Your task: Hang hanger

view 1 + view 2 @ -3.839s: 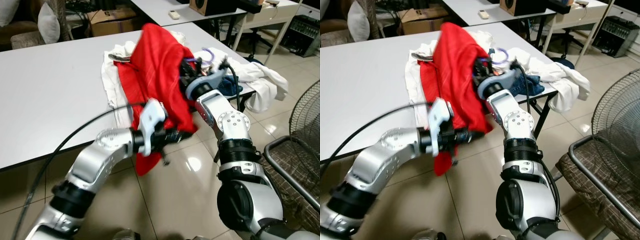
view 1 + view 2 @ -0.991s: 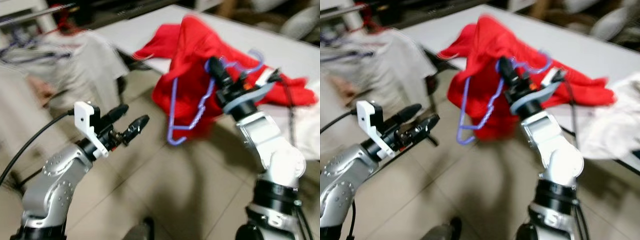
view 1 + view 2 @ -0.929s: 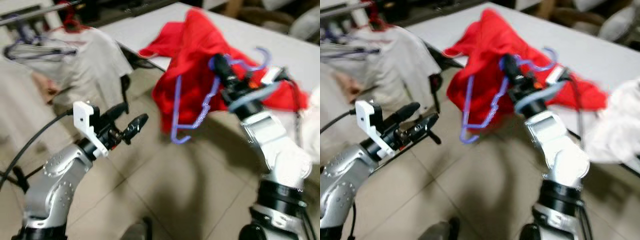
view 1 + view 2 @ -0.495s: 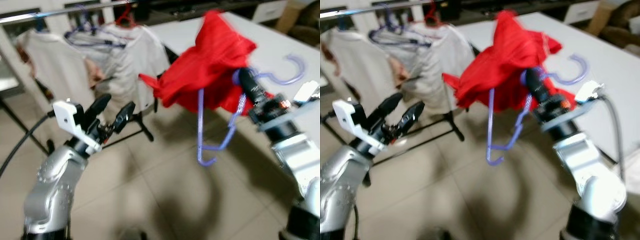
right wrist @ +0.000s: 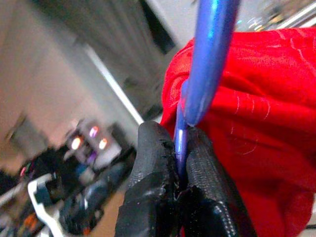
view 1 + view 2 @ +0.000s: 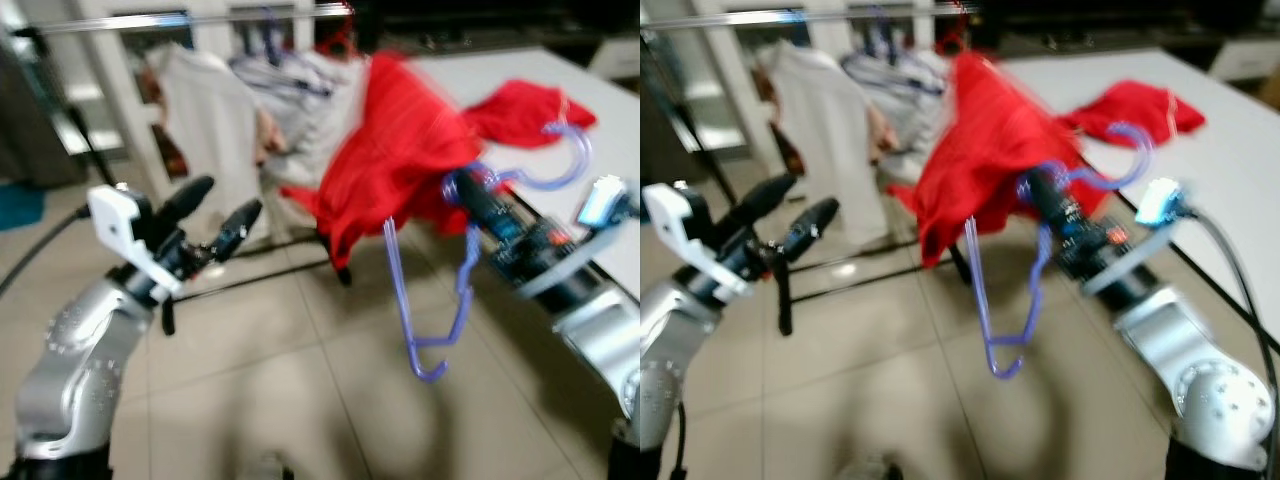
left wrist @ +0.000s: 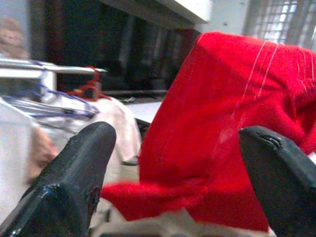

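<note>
1. In your left eye view, the right gripper [image 6: 462, 187] is clamped on the purple hanger [image 6: 430, 300], which carries the red garment [image 6: 400, 165] just in front of the clothes rail [image 6: 190, 20].
2. The left gripper [image 6: 212, 210], fingers apart and holding nothing, sits below that rail.
3. Your left wrist view shows its spread fingers [image 7: 74, 177] facing the red garment.
4. Your right wrist view shows both fingers [image 5: 153, 192] pinching the hanger wire.

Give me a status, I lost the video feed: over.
Right gripper shut on blue hanger, red garment draped over it. Left gripper open, empty. Clothes rail ahead, crowded with hung shirts.
</note>
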You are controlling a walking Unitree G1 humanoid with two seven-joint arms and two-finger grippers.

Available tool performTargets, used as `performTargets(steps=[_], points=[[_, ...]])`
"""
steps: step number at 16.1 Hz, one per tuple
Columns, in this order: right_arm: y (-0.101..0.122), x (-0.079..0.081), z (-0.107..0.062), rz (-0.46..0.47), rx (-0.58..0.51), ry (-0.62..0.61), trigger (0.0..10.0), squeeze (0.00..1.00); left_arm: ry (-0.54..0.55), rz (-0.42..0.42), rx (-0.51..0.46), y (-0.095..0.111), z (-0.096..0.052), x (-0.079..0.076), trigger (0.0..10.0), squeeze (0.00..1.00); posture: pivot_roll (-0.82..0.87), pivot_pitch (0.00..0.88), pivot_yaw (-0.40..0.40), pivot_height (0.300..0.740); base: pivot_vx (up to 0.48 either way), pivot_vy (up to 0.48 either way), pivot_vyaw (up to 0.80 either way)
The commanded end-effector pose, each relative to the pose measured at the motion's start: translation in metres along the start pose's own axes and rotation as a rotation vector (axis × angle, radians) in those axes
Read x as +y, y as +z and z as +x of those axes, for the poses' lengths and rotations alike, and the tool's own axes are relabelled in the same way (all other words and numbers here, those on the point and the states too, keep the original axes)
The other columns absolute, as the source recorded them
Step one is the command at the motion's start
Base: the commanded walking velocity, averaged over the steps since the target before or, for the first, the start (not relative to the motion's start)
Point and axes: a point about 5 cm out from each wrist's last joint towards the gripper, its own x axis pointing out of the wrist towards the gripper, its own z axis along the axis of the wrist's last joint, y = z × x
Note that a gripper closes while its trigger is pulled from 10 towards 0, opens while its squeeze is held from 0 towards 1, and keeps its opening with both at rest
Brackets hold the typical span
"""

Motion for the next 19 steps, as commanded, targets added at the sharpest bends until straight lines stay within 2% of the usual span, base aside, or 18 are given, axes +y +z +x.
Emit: performTargets(steps=[1, 2, 4, 5, 7, 9, 11, 12, 16, 17, 19], points=[[0.001, 0.001, -0.001, -0.046, 0.015, -0.006, 10.0, 0.0, 0.001, 0.016, -0.006, 0.003, 0.001, 0.0, 10.0, 0.0, -0.03, 0.026, -0.011, 0.74, 0.0, 0.0, 0.59], [-0.001, -0.003, 0.001, -0.073, 0.039, -0.029, 10.0, 0.0, 0.015, 0.023, 0.006, 0.002, 0.002, 0.002, 10.0, 0.0, -0.03, 0.027, -0.013, 0.74, 0.0, 0.0, 0.59], [-0.014, -0.021, 0.014, -0.225, 0.134, -0.163, 10.0, 0.0, 0.078, 0.115, 0.088, -0.003, 0.004, 0.014, 10.0, 0.0, -0.03, 0.033, -0.013, 0.74, 0.0, 0.0, 0.64], [-0.017, -0.025, 0.02, -0.243, 0.14, -0.181, 10.0, 0.0, 0.063, 0.138, 0.108, -0.005, 0.006, 0.013, 10.0, 0.0, -0.03, 0.032, -0.012, 0.74, 0.0, 0.0, 0.65], [-0.024, -0.027, 0.031, -0.286, 0.167, -0.178, 10.0, 0.0, 0.021, 0.188, 0.145, -0.007, 0.011, 0.011, 10.0, 0.0, -0.03, 0.03, -0.009, 0.74, 0.0, 0.0, 0.65], [-0.028, -0.028, 0.034, -0.327, 0.203, -0.165, 10.0, 0.0, 0.012, 0.213, 0.158, -0.008, 0.012, 0.012, 10.0, 0.0, -0.03, 0.03, -0.007, 0.74, 0.0, 0.0, 0.65], [-0.037, -0.028, 0.04, -0.466, 0.264, -0.129, 10.0, 0.0, -0.044, 0.313, 0.23, -0.011, 0.012, 0.015, 10.0, 0.0, -0.03, 0.03, -0.004, 0.74, 0.0, 0.0, 0.0], [-0.038, -0.025, 0.043, -0.488, 0.265, -0.1, 10.0, 0.0, -0.089, 0.315, 0.254, -0.011, 0.012, 0.015, 10.0, 0.0, -0.03, 0.029, 0.0, 0.74, 0.0, 0.0, 0.0], [-0.037, -0.025, 0.048, -0.527, 0.255, -0.067, 10.0, 0.0, -0.124, 0.32, 0.301, -0.012, 0.012, 0.019, 10.0, 0.0, -0.02, 0.029, 0.003, 0.74, 0.0, 0.0, 0.0], [-0.037, -0.026, 0.049, -0.535, 0.25, -0.072, 10.0, 0.0, -0.122, 0.301, 0.298, -0.015, 0.014, 0.017, 10.0, 0.0, -0.02, 0.029, 0.002, 0.74, 0.0, 0.0, 0.0], [-0.044, -0.034, 0.052, -0.569, 0.25, -0.142, 10.0, 0.0, -0.068, 0.167, 0.267, -0.031, 0.023, 0.011, 10.0, 0.0, -0.03, 0.025, 0.007, 0.74, 0.0, 0.0, 0.0]])
